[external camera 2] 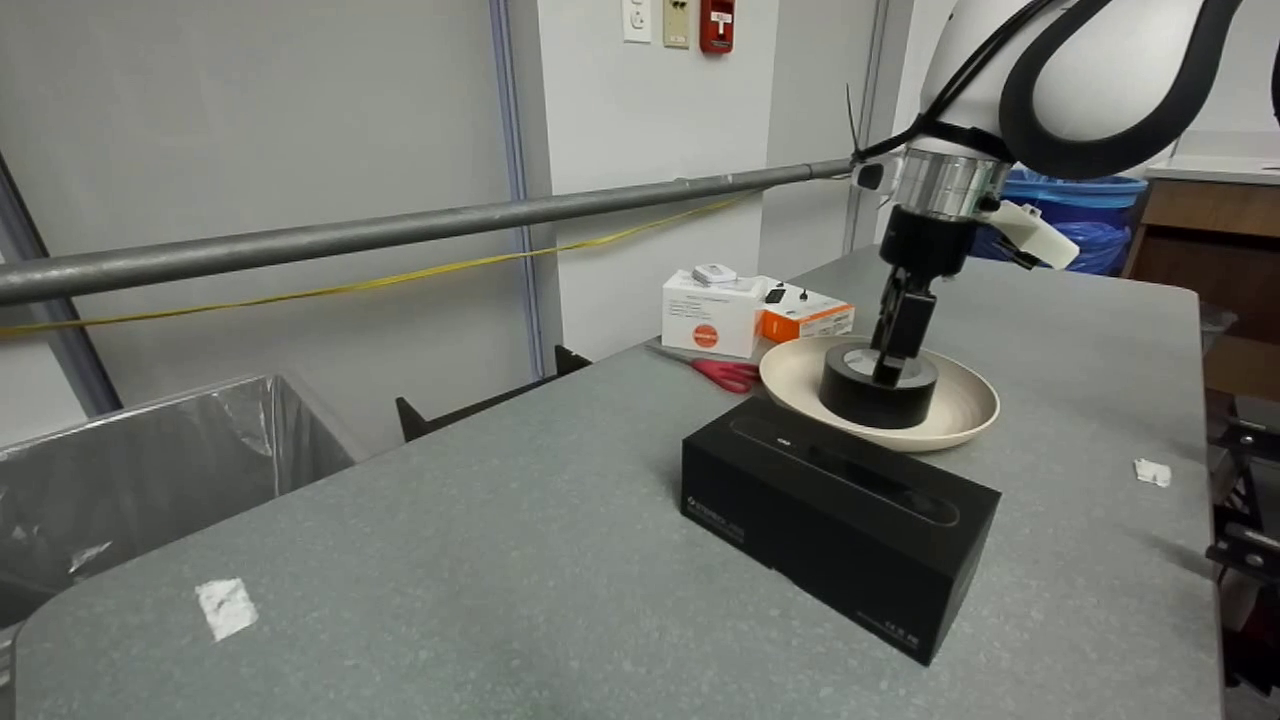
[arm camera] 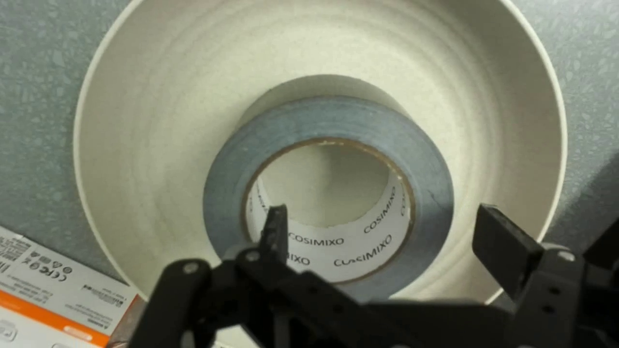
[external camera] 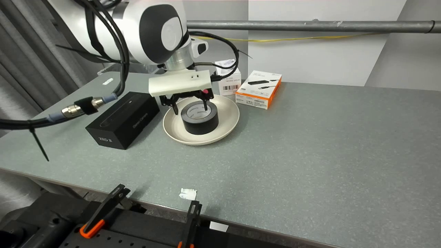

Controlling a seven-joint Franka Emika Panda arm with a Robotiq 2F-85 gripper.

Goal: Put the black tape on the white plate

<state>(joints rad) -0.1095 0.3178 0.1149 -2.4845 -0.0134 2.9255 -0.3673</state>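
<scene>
The gripper (arm camera: 381, 215) holds its fingers apart, one over the hollow of the tape (arm camera: 329, 116), one beyond its outer edge, presumably to straddle the wall for release, since the tape lies flat on the plate (arm camera: 145, 145).

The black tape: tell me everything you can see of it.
The black tape is a thick ring, black-sided with a greyish top face. Its brown-edged, hollow core has white lining printed COSIMIXO. It lies flat on the white plate. In the wrist view, the open tool straddles the ring's wall; contact is unclear.
</scene>
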